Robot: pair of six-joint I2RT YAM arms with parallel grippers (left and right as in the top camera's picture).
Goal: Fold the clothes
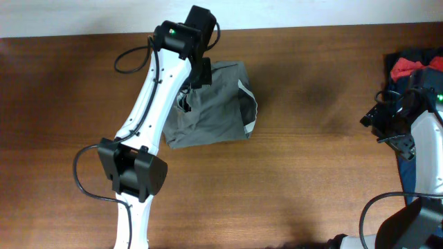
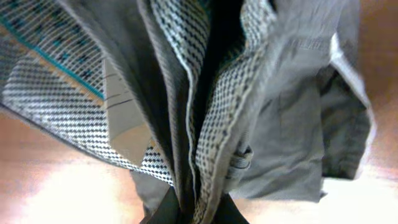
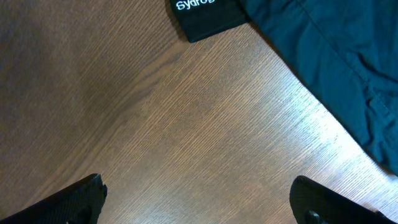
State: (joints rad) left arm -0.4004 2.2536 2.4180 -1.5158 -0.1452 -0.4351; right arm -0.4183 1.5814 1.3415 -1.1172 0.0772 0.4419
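Clothes (image 1: 214, 111), grey-olive, bunched, checked lining showing, pinched in left pincer (image 2: 194, 213), right pincer (image 3: 202, 202) wide open.

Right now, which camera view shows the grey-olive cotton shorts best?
The overhead view: the grey-olive cotton shorts show almost whole there. The left wrist view gives only bunched fabric and checked lining, close up; the right wrist view shows nothing of them.
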